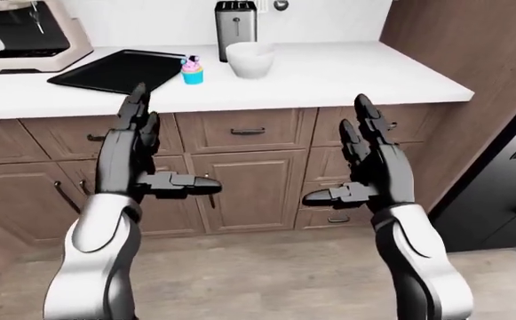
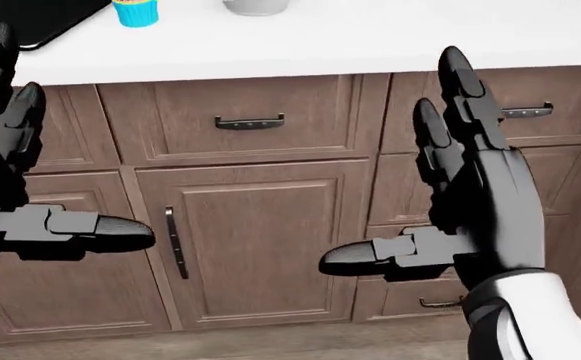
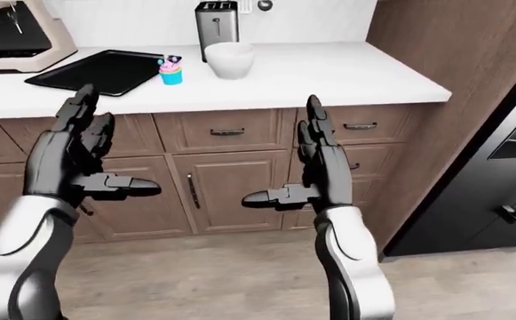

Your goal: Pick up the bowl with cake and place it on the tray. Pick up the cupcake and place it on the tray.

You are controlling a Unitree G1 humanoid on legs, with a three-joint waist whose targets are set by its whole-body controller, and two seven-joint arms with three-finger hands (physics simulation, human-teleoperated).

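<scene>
A white bowl [image 1: 250, 59] stands on the white counter [image 1: 328, 77] below a toaster; its contents do not show. A cupcake [image 1: 192, 70] with blue wrapper and pink icing stands just left of it, beside the right corner of a black tray [image 1: 120, 70]. My left hand [image 1: 155, 157] and right hand [image 1: 354, 163] are raised below the counter edge, before the cabinet doors, palms facing each other, fingers spread, both empty and well short of the bowl and cupcake.
A beige coffee machine [image 1: 26, 33] stands at the counter's left and a steel toaster [image 1: 235, 21] by the wall. A wooden panel [image 1: 471, 47] and a dark appliance [image 1: 515, 193] stand at the right. Brown cabinet doors and drawers [image 1: 248, 180] lie under the counter.
</scene>
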